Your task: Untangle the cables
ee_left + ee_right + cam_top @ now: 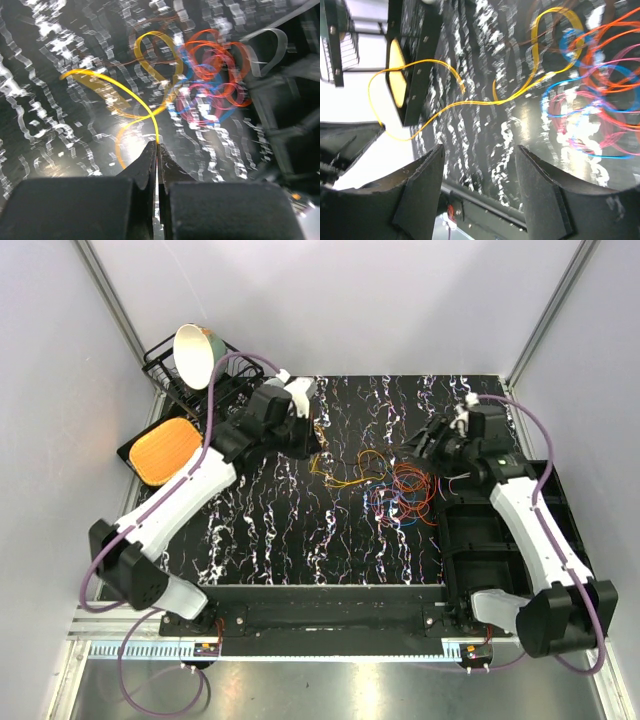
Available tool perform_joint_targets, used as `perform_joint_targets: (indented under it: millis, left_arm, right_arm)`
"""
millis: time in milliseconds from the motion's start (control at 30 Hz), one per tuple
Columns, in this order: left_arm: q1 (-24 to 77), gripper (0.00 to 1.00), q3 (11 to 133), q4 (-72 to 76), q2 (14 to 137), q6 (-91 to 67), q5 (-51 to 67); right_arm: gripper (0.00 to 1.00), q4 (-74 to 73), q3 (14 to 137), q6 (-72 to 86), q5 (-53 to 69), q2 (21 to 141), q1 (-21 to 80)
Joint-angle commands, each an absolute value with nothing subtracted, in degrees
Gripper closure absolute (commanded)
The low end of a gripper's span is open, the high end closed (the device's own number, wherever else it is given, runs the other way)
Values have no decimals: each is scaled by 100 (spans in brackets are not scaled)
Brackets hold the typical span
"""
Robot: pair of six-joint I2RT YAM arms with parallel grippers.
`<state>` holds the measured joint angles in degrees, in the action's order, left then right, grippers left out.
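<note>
The left gripper (156,146) is pinched shut on a thin yellow wire (85,73), which arcs away over the black, white-veined tabletop (270,530) toward the rest of the cables (402,492) — a loose tangle of orange, red, pink and blue loops lying mid-table, near the right gripper (479,150). That gripper's fingers stand wide apart, holding nothing — the yellow wire runs across the table beyond them.

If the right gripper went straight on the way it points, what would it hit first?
Likely the yellow cable crossing ahead of the open right gripper, or the tabletop beneath it; depth is unclear.
</note>
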<state>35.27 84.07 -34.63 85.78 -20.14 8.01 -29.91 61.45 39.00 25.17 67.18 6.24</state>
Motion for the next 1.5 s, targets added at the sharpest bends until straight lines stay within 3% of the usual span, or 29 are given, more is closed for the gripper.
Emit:
perform_joint_targets:
  millis: [0, 167, 400, 533, 733, 1100, 1367, 1467]
  left_arm:
    - [3577, 100, 7797, -3166, 7999, -2074, 1494]
    - [3542, 100, 7681, -3199, 7647, -2092, 1441]
    - [3498, 100, 8244, -3647, 7207, -1846, 1012]
    - [3472, 100, 7536, -3648, 7259, -2178, 624]
    - [3480, 100, 5723, -2471, 7418, -3373, 1239]
    - [3472, 100, 5379, -2435, 7418, -3278, 1090]
    - [3480, 100, 5177, -2382, 7321, -3252, 1142]
    - [3480, 100, 5194, -2417, 7277, -3234, 1108]
  right_arm:
    - [36, -2138, 6082, 4359, 2873, 7022, 1185]
    - [36, -1793, 6222, 4211, 2892, 7707, 2142]
    - [36, -1880, 6495, 4446, 2226, 8279, 2628]
    - [35, -2083, 6399, 4824, 1688, 8349, 2637]
    - [33, -1952, 5890, 5737, 1248, 8516, 2882]
    - [33, -1327, 5537, 6240, 827, 9211, 3067]
    - [39, -1108, 5844, 6126, 616, 9940, 3059]
    - [47, -1099, 5994, 6065, 510, 10160, 3067]
